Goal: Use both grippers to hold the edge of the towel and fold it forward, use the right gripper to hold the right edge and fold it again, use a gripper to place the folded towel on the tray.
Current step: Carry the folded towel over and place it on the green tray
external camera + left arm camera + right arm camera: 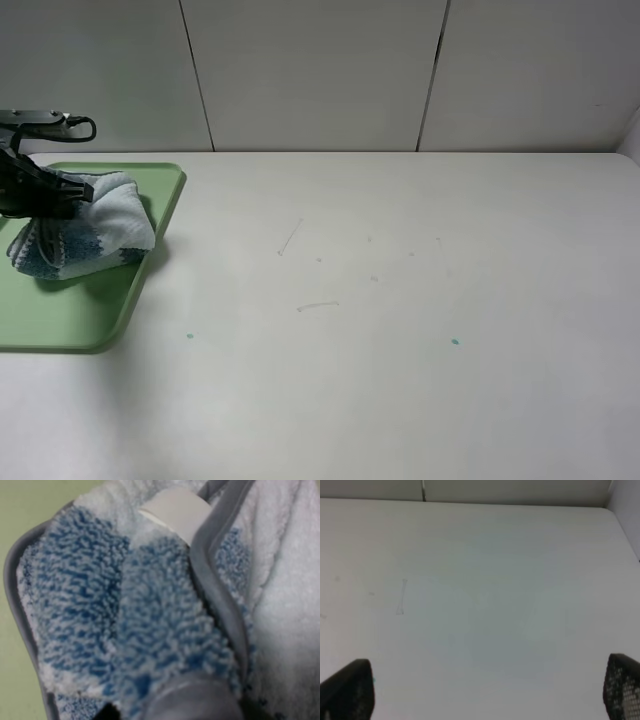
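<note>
Green tray [70, 320] holds bunched towel [95, 235].

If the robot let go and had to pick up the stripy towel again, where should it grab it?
Probably the bunched top of the towel, coming from straight above. It sits in a crumpled mound on the tray, so the raised folds give the jaws something thick to pinch, while its lower edges lie flat. The left gripper holds it there now.

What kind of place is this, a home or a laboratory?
Probably a laboratory test bench: a bare white table before plain white wall panels, with only a green tray, a towel and a robot arm's tool.
</note>
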`<state>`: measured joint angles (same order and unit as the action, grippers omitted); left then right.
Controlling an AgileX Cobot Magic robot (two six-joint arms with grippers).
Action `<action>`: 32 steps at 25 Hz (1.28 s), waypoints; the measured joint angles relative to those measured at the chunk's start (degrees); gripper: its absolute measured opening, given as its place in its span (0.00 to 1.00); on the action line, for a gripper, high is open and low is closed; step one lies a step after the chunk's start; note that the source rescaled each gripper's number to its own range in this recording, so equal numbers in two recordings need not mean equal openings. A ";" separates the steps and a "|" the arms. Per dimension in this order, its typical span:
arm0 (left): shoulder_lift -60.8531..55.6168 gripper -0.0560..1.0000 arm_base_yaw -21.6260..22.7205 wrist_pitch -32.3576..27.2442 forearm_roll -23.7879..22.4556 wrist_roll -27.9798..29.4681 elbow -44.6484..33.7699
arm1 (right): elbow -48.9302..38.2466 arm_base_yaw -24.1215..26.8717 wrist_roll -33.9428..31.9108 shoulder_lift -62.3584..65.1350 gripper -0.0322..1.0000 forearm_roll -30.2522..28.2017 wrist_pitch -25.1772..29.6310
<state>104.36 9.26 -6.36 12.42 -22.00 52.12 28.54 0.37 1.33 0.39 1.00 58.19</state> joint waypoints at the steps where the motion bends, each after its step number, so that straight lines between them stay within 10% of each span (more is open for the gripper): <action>1: 0.00 0.20 0.00 0.17 0.00 0.07 0.00 | 0.00 0.00 0.00 0.00 1.00 0.00 0.00; 9: 0.00 0.27 0.00 0.52 0.00 1.40 0.00 | 0.00 0.00 0.00 0.00 1.00 0.00 0.00; 13: 0.00 0.76 0.00 0.80 0.00 1.77 0.00 | 0.00 0.00 0.00 0.00 1.00 0.00 0.00; 16: 0.00 0.95 0.18 0.84 0.00 1.84 0.00 | 0.00 0.00 0.00 0.00 1.00 0.00 0.00; 32: -14.36 1.00 0.18 -9.15 0.00 1.84 -0.11 | 0.00 0.00 0.00 0.00 1.00 0.00 0.00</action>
<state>90.00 9.44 -15.51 12.42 -20.16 52.01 28.54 0.37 1.33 0.39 1.00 58.19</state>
